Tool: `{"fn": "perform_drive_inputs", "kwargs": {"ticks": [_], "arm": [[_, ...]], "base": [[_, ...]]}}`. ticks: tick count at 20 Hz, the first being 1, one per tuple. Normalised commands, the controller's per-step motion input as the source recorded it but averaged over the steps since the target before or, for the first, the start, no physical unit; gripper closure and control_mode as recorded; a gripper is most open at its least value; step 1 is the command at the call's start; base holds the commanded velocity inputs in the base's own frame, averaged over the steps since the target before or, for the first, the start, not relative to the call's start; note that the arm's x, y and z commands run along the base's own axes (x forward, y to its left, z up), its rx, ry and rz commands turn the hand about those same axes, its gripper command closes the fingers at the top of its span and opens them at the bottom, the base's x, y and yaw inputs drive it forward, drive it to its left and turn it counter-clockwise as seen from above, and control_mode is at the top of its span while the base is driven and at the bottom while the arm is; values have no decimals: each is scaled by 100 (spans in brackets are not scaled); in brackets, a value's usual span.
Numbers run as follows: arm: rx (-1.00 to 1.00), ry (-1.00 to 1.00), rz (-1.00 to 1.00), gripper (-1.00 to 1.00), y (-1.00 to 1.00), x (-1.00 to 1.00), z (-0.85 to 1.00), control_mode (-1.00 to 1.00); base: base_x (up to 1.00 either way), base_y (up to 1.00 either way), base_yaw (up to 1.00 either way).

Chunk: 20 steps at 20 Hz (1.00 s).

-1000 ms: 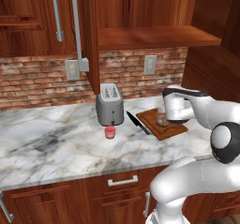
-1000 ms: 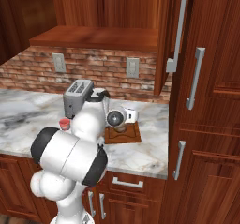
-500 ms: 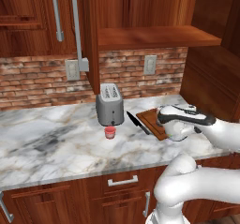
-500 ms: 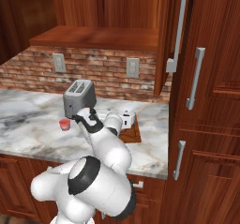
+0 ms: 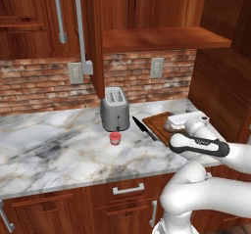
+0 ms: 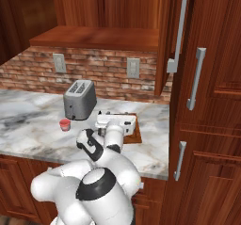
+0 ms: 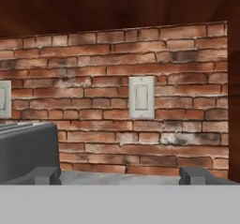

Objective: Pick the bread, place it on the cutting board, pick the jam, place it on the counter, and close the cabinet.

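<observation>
The bread [image 5: 172, 126] lies on the reddish-brown cutting board [image 5: 156, 124], partly hidden behind my white hand [image 5: 190, 119], which hovers level just over it. The board's right edge [image 6: 137, 133] peeks out beside my hand [image 6: 115, 121]. In the hand view my gripper [image 7: 121, 176] is open, its fingertips [image 7: 44, 175] wide apart with nothing between them, facing the brick wall. The small red jam [image 5: 114, 138] stands on the marble counter [image 5: 54, 150] in front of the toaster; the jam [image 6: 64, 124] is apart from my arm. The cabinet door [image 5: 95, 37] stands open, edge-on.
A grey toaster [image 5: 115, 109] stands behind the jam, and its side [image 7: 23, 153] shows at the left of the hand view. A white wall outlet [image 7: 141, 96] is straight ahead. A black knife [image 5: 144, 128] lies by the board's left edge. Tall cabinets [image 6: 212, 78] stand to the right.
My hand has tipped from pointing down over the bread to lying level, facing the wall, and the arm's elbow has swung lower. The bread, jam and cabinet door have not moved.
</observation>
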Motion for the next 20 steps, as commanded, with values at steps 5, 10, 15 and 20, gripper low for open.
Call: {"fn": "perform_drive_inputs", "kwargs": {"ticks": [5, 10, 15, 20], "arm": [[0, -13, 0, -100, 0, -20, 35, -100], [0, -10, 0, -100, 0, -22, 39, -100], [0, -6, 0, -100, 0, -18, 34, -100], [0, -2, 0, -100, 0, -15, 36, -100]], "base": [[0, 0, 0], [0, 0, 0], [0, 0, 0], [0, 0, 0]]}}
